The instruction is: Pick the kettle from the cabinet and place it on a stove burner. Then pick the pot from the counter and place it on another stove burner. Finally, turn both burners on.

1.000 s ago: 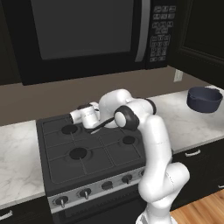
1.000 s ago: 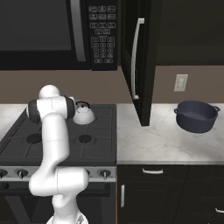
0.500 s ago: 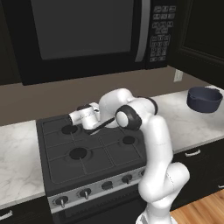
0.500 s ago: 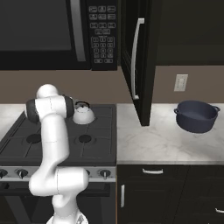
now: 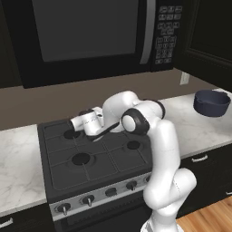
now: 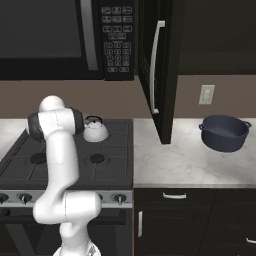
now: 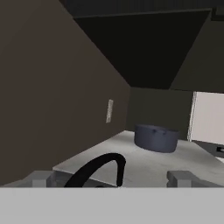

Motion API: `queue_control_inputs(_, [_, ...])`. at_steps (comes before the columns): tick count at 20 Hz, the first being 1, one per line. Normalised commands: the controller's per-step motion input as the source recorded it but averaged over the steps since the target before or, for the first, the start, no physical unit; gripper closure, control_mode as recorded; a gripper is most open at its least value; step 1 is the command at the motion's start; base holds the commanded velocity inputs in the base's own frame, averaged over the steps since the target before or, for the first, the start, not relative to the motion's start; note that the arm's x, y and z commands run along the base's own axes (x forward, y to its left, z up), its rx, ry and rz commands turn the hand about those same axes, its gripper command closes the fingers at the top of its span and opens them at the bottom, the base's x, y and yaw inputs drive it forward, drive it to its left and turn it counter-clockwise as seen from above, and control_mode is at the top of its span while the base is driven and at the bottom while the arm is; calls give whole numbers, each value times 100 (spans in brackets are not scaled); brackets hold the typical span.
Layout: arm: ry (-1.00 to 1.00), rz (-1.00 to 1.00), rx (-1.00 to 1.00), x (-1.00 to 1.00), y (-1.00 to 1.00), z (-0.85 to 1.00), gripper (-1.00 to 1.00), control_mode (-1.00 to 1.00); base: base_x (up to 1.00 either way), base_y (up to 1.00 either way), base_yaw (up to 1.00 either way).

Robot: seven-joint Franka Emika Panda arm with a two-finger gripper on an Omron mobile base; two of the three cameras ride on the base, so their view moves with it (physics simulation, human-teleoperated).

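The kettle is seen on a rear stove burner, its black arched handle lying between the spread jaws of the gripper, which is released and grasps nothing. Farther right of the gripper, the pot is set on the counter, beyond the open cabinet door.

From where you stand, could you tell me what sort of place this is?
A home-style kitchen, rendered rather than real: a black gas cooktop with front knobs, a microwave mounted above it, and a marbled stone counter carrying a blue-grey pot.
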Motion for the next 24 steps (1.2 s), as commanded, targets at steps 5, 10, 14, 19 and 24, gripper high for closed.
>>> queue_control_inputs(5, [-1, 0, 0, -20, 1, -7, -100, -100, 0, 0, 0])
queue_control_inputs(10, [0, 0, 0, -20, 5, -11, -100, -100, 0, 0, 0])
queue_control_inputs(14, [0, 0, 0, -14, 6, -12, -100, -100, 0, 0, 0])
queue_control_inputs(19, [0, 0, 0, -6, 0, -6, -100, -100, 0, 0, 0])
queue_control_inputs(24, [-1, 0, 0, -6, 0, 0, -100, -100, 0, 0, 0])
